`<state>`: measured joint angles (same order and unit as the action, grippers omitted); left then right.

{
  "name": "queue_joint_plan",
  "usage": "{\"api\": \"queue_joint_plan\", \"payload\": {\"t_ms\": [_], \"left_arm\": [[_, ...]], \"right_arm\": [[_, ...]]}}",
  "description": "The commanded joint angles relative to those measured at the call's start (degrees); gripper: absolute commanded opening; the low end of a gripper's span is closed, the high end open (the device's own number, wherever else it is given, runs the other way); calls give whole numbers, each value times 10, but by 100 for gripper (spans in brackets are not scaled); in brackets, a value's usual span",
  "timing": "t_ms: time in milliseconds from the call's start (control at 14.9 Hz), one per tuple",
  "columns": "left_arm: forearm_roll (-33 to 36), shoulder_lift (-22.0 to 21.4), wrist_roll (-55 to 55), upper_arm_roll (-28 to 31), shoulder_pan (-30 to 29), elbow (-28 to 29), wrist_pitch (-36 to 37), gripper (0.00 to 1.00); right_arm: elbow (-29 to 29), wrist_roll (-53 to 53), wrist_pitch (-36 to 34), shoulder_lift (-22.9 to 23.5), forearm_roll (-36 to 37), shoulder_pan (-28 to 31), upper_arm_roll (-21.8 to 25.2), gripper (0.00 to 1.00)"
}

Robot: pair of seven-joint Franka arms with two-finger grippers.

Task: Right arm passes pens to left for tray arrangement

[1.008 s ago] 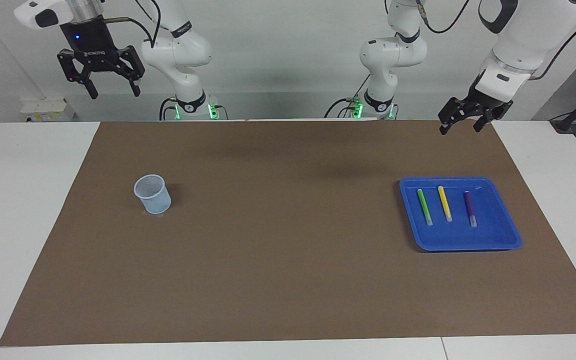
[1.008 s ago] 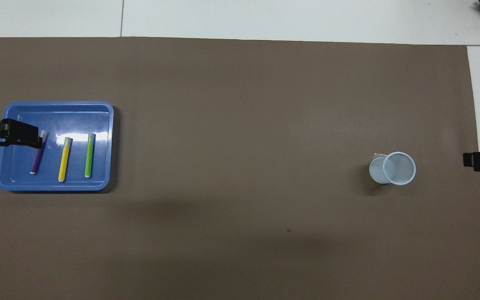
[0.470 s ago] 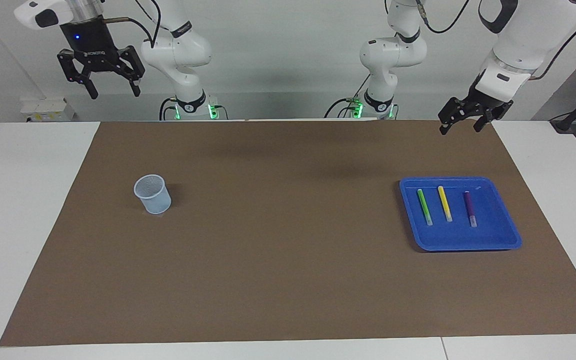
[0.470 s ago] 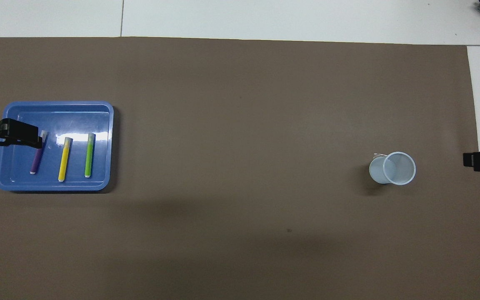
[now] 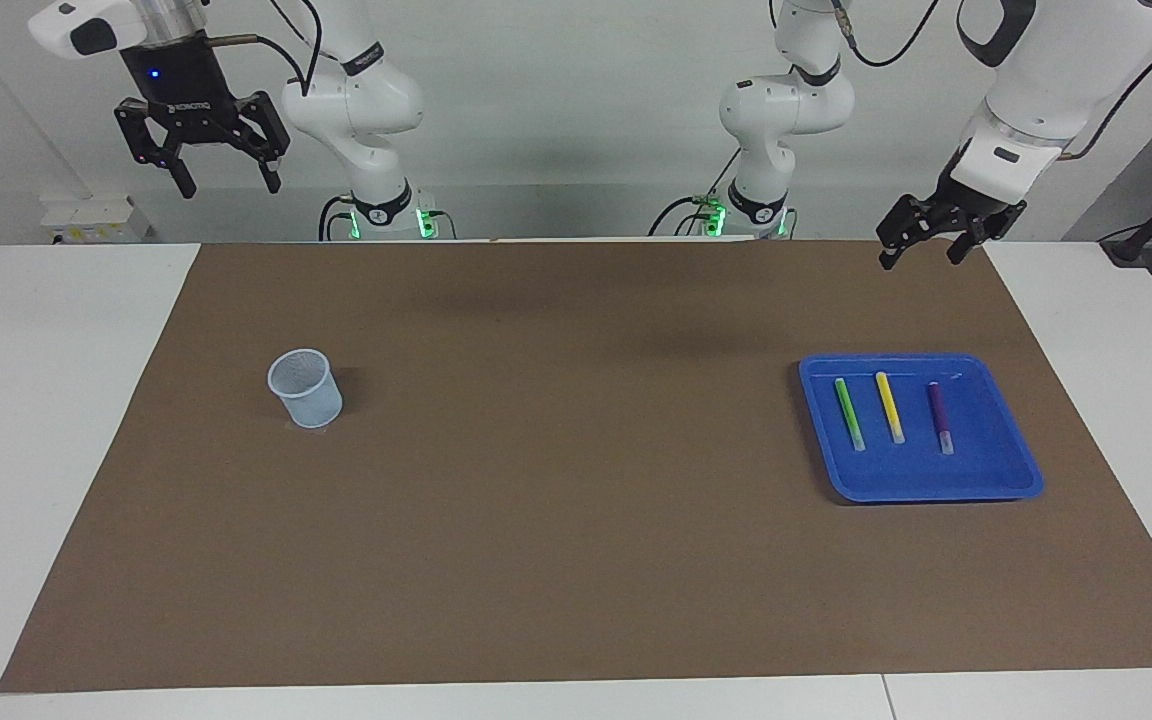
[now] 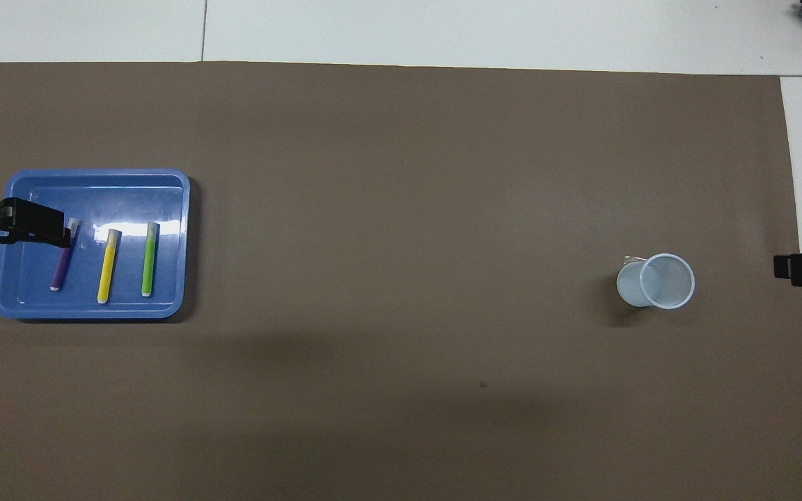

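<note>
Pens (image 5: 891,410): all three laid in tray (image 5: 986,480), below spread, empty left gripper (image 5: 921,250) | cup (image 5: 306,390): emptied | right gripper (image 5: 226,183): spread, empty, raised | task judged finished.

Evenly and brightly lit from above. Soft, diffuse shadows on the brown mat (image 5: 576,470), upper centre of the facing view and lower centre of the overhead view. White glare on the blue tray (image 6: 164,182) floor. Sharp focus throughout; no visible edge distortion.
</note>
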<state>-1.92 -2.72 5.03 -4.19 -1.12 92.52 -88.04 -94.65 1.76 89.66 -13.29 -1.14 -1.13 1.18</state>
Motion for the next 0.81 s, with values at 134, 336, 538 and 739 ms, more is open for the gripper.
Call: {"api": "queue_joint_plan", "payload": {"t_ms": [134, 336, 538, 739], "left_arm": [[-3, -6, -11, -1, -6, 0, -1, 100], [-3, -5, -11, -1, -6, -2, 1, 100], [-3, -6, -11, -1, -6, -1, 0, 100], [-3, -6, -12, -1, -12, -1, 0, 100]], "right_arm": [[-7, 4, 1, -5, 2, 2, 1, 100], [-7, 4, 1, -5, 2, 2, 1, 100], [-7, 4, 1, -5, 2, 2, 1, 100], [-7, 4, 1, -5, 2, 2, 0, 100]]}}
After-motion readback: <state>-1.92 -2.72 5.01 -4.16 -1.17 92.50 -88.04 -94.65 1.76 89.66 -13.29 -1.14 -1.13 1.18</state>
